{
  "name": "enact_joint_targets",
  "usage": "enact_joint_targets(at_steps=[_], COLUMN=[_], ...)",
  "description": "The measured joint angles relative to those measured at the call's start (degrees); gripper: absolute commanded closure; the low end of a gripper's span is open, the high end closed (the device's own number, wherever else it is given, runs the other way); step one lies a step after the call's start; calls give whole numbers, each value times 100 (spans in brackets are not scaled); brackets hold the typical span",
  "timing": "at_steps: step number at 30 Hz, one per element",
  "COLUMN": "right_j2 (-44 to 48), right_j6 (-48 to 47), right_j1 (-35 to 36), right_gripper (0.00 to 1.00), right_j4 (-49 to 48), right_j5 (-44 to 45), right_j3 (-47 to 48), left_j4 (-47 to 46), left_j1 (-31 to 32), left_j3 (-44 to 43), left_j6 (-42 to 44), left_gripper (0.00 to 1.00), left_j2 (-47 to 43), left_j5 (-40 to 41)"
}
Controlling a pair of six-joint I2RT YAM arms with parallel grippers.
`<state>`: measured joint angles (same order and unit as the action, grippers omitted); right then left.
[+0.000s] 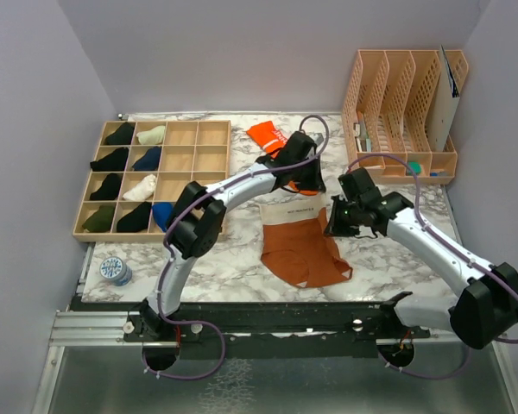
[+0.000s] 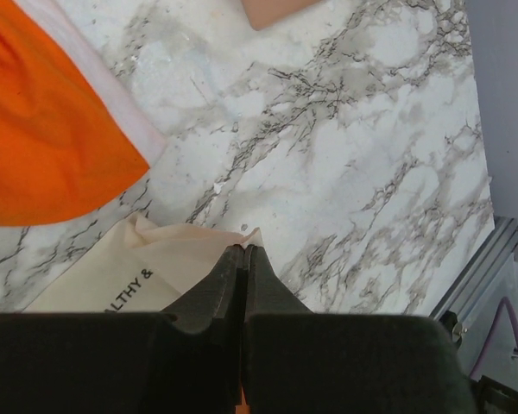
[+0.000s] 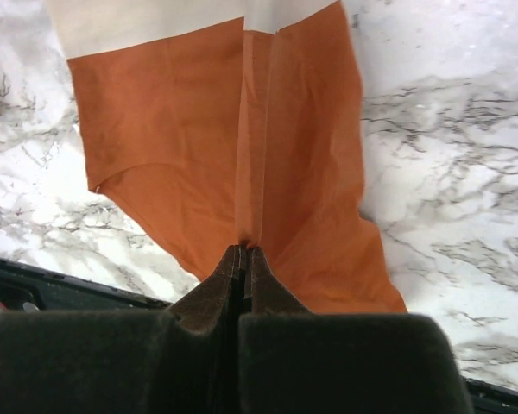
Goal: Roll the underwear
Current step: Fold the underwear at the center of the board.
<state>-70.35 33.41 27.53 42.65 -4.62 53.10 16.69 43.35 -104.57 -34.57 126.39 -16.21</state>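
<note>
With left gripper (image 2: 243, 252) pinched shut on the cream waistband (image 2: 155, 259) corner and right gripper (image 3: 244, 250) nipping a rust-brown briefs (image 3: 181, 129) fold, just fold the pinched edge toward the middle before rolling.

the marble table (image 1: 224, 263) carries rust briefs (image 1: 302, 250), orange briefs (image 1: 266, 135), wooden tray (image 1: 211, 159), file rack (image 1: 401, 95).

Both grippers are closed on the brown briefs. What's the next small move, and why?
Probably lift both slightly and carry the pinched edge toward the middle. The left gripper pinches the cream waistband corner of the rust-brown underwear, the right gripper holds a raised fold lower down, and the cloth lies flat, unrolled.
</note>
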Motion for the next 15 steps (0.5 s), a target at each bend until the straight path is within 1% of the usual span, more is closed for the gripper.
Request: enact_joint_targets(at_steps=[9, 15], right_j2=[-568, -1073], right_j6=[621, 964], right_j1=[713, 1128], right_gripper=[100, 100], right_j4=[-328, -704], right_j5=[-199, -345], right_j3=[118, 330], left_j4=[-848, -1123], left_j1=[-501, -844], left_j3=[1683, 2345], left_j6=[59, 249], left_gripper=[100, 100], left_j2=[-1163, -1545], left_j5=[-457, -680])
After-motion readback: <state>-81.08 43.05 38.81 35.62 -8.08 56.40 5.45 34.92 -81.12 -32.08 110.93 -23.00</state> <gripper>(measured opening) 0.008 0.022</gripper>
